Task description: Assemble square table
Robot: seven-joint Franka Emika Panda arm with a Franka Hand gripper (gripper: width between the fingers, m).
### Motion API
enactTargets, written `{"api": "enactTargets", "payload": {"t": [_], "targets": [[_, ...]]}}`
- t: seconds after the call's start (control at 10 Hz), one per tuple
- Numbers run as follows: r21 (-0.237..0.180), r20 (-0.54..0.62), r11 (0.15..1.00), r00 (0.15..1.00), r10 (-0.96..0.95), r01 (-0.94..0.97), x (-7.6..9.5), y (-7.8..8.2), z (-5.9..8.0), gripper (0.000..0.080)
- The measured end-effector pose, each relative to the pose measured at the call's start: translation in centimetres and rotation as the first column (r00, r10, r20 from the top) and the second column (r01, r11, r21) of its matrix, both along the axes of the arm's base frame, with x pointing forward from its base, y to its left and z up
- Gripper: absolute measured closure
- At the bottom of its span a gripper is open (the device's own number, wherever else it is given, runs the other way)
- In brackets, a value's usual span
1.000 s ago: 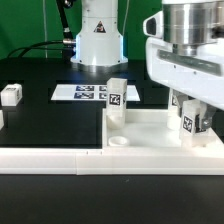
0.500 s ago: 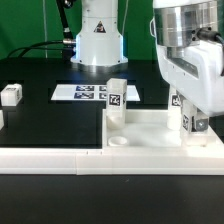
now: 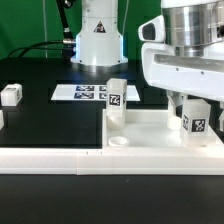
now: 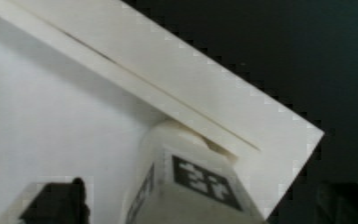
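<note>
White plastic makes up nearly everything here. The large square tray-like table top point(image 3: 150, 125) lies on the black worktop point(image 3: 50, 125), toward the exterior view's right, with its near edge against a long white rail point(image 3: 50, 157). One small white block leg with a black-and-white tag point(image 3: 196, 125) stands upright in the corner of the top at the exterior view's right. A second tagged leg point(image 3: 117, 95) stands at the far corner on the exterior view's left. The round socket point(image 3: 118, 141) at the near corner below it is empty.

The two-finger gripper point(image 3: 193, 115) hangs directly over the right-hand leg, straddling it with its jaws open. In the wrist view a dark finger point(image 4: 51, 203) stands clearly apart from the leg's side, so nothing is held.

The risk lies in that straddle. The leg sits between the fingers with little room, and I cannot tell how firmly it is seated in its socket. If the arm lifts off at a slant, a finger could catch the leg, then tilt or unseat it. A sideways move made too low could do the same, or nudge the whole top off the rail.
</note>
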State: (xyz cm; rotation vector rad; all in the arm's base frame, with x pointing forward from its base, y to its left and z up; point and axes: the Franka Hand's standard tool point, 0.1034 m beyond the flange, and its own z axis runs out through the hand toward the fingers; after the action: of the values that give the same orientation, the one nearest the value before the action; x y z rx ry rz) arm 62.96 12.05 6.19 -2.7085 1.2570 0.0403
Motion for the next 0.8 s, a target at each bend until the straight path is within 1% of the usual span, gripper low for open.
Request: {"api": "enactTargets", "payload": {"t": [0.1, 0.2, 0.3, 0.4, 0.5, 0.6, 0.7, 0.8], "targets": [[-0.003, 0.006, 0.999, 0.999, 0.040, -0.040, 0.00, -0.02, -0.01, 0.0152], [-0.012, 0.020, 0.990, 0.990, 0.143, -0.143, 0.01, -0.09, 0.00, 0.0151], [-0.060, 0.020, 0.919, 0.920, 0.391, -0.389, 0.05, -0.14, 0.28, 0.0151], [-0.084, 0.027, 0.844, 0.845, 0.534, -0.530, 0.16, -0.04, 0.37, 0.0151], [-0.084, 0.021, 0.739, 0.740, 0.672, -0.668, -0.39, -0.05, -0.25, 0.0151], [-0.087, 0.023, 0.743, 0.744, 0.668, -0.664, -0.41, -0.23, -0.32, 0.0151], [-0.086, 0.020, 0.764, 0.765, 0.643, -0.640, -0.40, -0.24, -0.31, 0.0177], [-0.086, 0.019, 0.766, 0.768, 0.640, -0.637, -0.40, -0.27, -0.33, 0.0177]]}}
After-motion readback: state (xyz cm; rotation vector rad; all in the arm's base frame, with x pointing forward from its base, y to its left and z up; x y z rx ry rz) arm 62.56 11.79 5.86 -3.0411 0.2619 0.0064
